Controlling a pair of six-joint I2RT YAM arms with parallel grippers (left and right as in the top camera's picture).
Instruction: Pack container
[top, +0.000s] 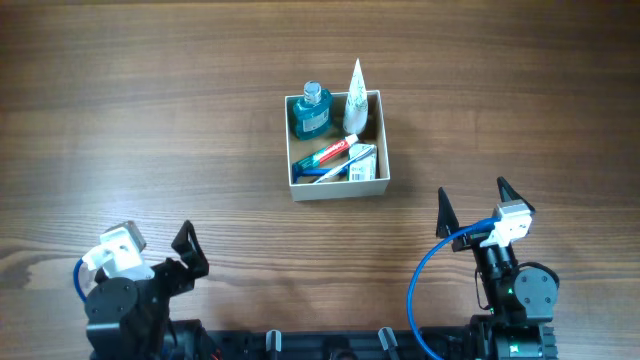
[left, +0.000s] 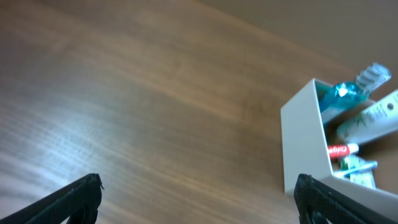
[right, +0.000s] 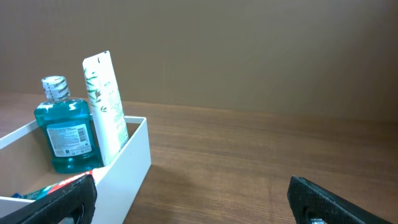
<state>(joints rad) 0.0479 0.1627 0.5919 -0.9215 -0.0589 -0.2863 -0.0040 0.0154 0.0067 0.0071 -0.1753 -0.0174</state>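
The container (top: 339, 189) sits on the wooden bench (top: 150, 100), a little right of centre and towards the far side, well apart from both arms. In its far-left corner stands a blue mouthwash bottle (top: 312, 112), upright, and just beside it in the far-right corner a white tube (top: 354, 96) stands on end, its top rising above the rim. A red and white toothpaste tube (top: 328, 154) lies slantwise across the middle. A thin blue and white item (top: 327, 173), too small to identify, lies alongside it. A small white-green packet (top: 363, 163) fills the near-right corner. The left hand (left: 198, 180) hangs at the near-left edge of the bench, fingers spread wide with nothing between them. The right hand (top: 476, 200) is at the near-right edge, likewise spread wide and empty, with the container off to its left.
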